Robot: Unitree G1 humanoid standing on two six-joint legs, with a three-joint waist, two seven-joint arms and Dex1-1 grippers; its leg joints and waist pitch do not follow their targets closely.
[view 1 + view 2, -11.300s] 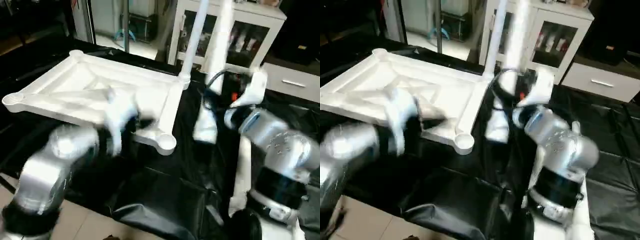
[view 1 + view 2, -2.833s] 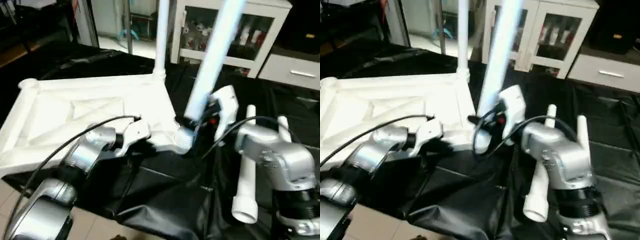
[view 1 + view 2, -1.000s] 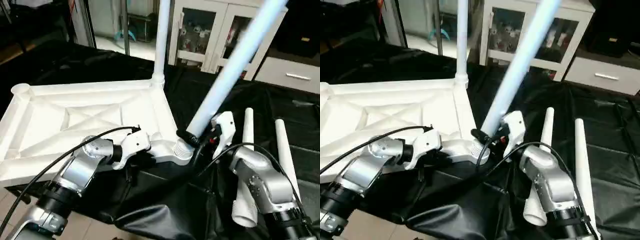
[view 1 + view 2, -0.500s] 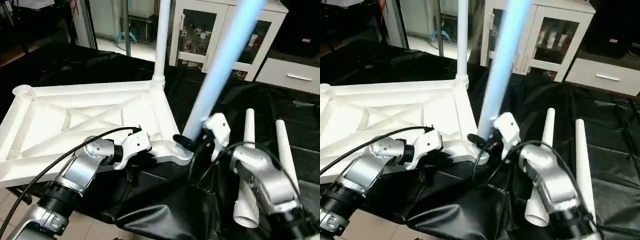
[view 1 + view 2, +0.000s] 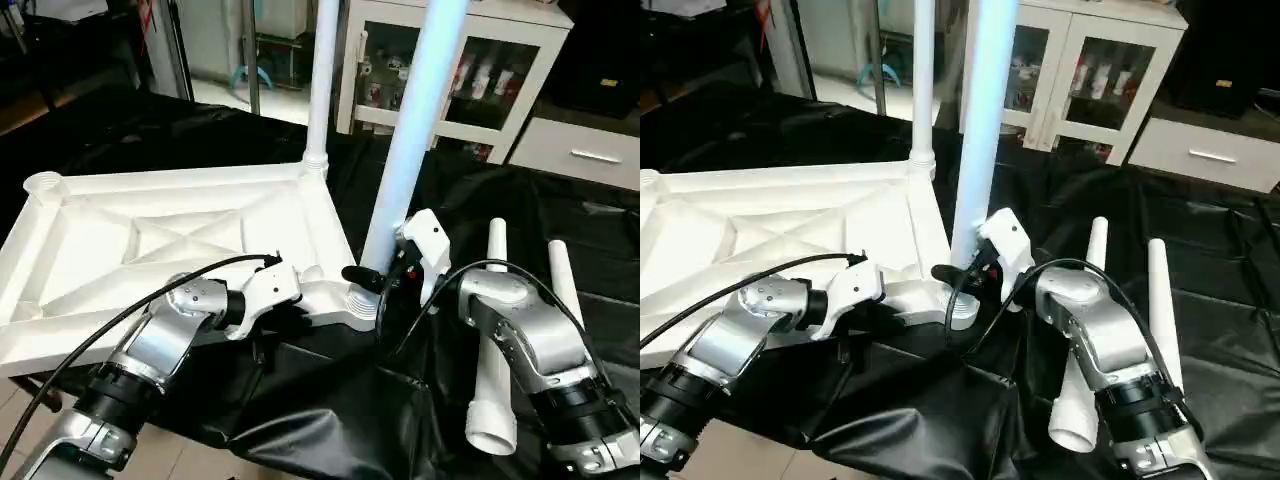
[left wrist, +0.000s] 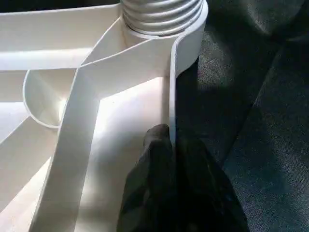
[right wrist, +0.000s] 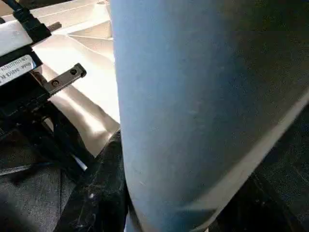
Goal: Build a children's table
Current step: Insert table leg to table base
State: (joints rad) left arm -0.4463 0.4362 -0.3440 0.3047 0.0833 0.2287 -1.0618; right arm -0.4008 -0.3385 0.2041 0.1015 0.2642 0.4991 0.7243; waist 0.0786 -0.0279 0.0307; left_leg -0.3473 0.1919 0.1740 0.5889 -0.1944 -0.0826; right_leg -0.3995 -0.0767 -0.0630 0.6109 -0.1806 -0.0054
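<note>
The top [image 5: 150, 240] lies ribs-up on a black cloth [image 5: 330, 400], with one leg [image 5: 320, 80] already standing in its far right corner socket. The right gripper [image 5: 385, 278] is clamped on a second leg [image 5: 410, 130] just above its threaded foot, and that leg stands close to upright in the near right socket [image 5: 362, 305]. The left gripper [image 6: 170, 145] pinches the top's near right edge wall, one finger each side, just beside that socket. Two spare legs [image 5: 495, 330] lie on the cloth off the top's right edge.

The step in hand looks to be seating this leg. To do it well, the leg should be held truly plumb before any twist or push, since a tilted thread would likely bind or cross. Force should run straight down the leg's axis, with the left grip steadying the top so the corner does not slide or lift. The ridged collar [image 6: 161, 14] shows above the socket rim, so the leg is probably not yet fully home.
</note>
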